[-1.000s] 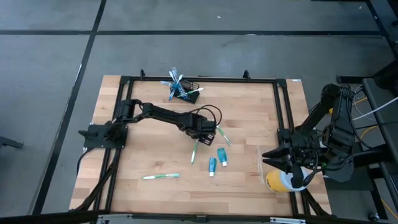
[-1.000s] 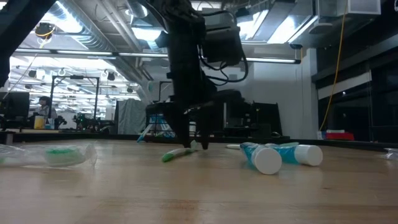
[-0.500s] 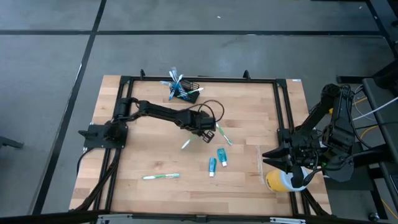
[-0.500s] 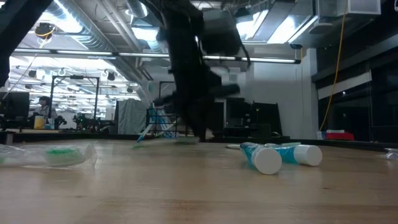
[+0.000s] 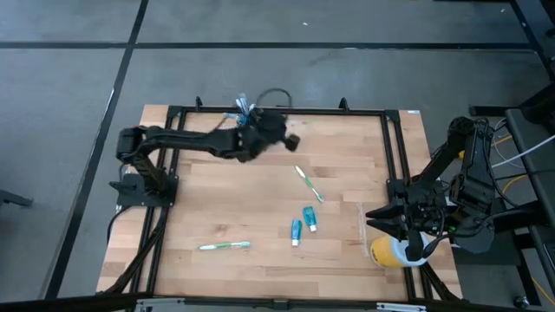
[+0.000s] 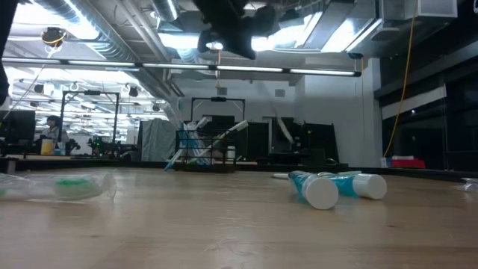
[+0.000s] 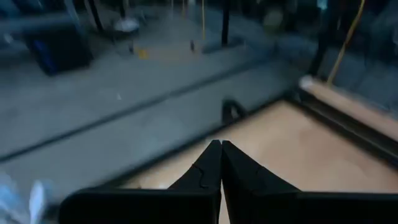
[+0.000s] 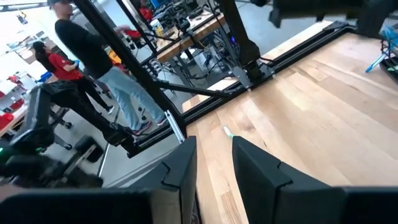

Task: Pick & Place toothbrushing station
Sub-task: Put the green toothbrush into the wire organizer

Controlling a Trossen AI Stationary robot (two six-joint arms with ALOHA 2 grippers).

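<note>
- The left tool, its two dark fingers pressed together on a toothbrush, has swung from mid-bench up to the far edge.
- It now hangs just beside the small black wire-mesh holder, toothbrushes leaning inside.
- The right tool, partly open, has not moved beside the light wooden bench.

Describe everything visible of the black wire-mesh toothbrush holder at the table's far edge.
The holder is a small, low, boxy basket of thin black wire mesh, seemingly metal. It stands upright on the wooden table at the far edge, just inside the black frame rail. Several toothbrushes with blue, green and white handles lean out of it at angles. In the high view the left hand hovers mostly over it, shut; contact cannot be told.
</note>
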